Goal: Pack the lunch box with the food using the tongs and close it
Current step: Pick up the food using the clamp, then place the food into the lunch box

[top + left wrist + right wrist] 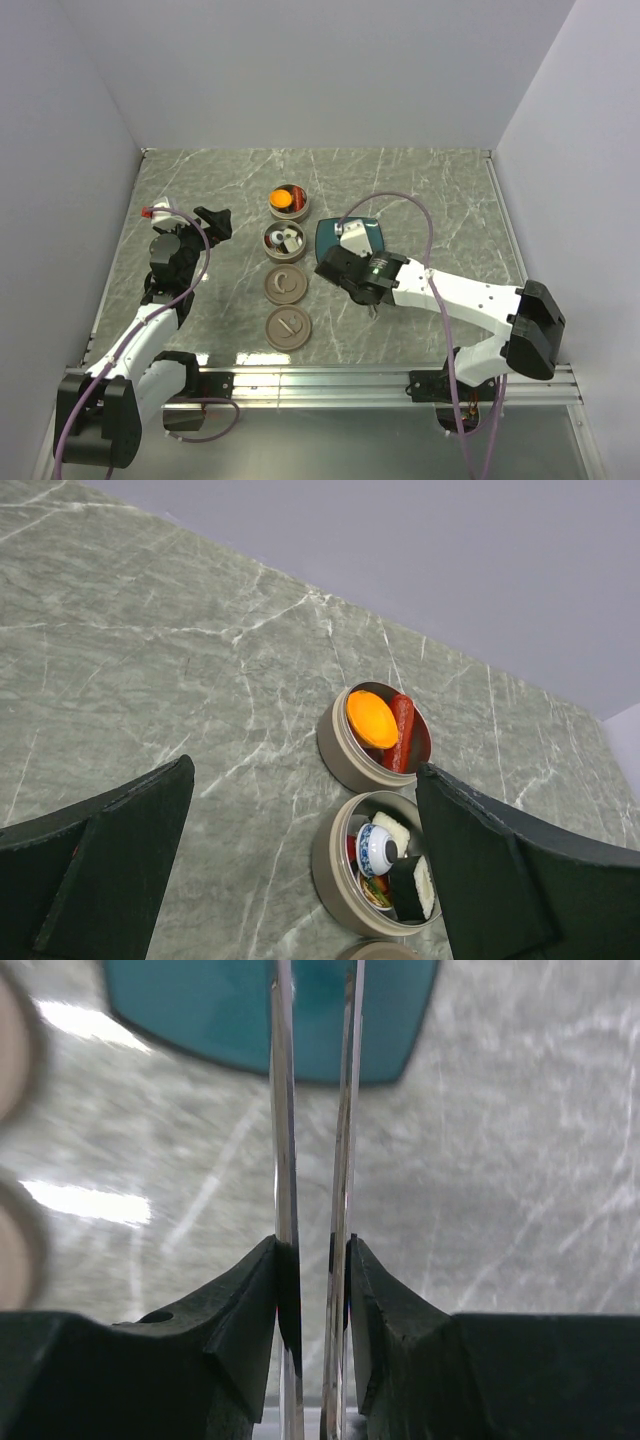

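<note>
Lunch box (266, 241) step: I judge packing nearly done and closing not yet begun; both round tiers stand open.
Left gripper (305, 775): jaws wide apart, holding nothing, hovering at 9 o'clock of the tiers.
Far tier (335, 752): orange ball (371, 718) and sausage piece (401, 730) lie inside.
Near tier (328, 880): white cubes (392, 832) and other small bites inside; it sits at 6 o'clock of the far tier.
Lids (284, 285): two, flat on the table (430, 200), in line at 6 o'clock of the near tier.
Teal plate (200, 1020): at 3 o'clock of the near tier. From above a white shape shows over it; I cannot tell whether that is a last bite or part of my gripper.
Tongs (284, 1140): tips over the plate, arms squeezed close together, nothing visible between them.
Right gripper (313, 1260): clamped on the tongs.
Next move: I would check the plate, carry the tongs over to the open tiers, then probably stack the tiers and seat a lid squarely.
</note>
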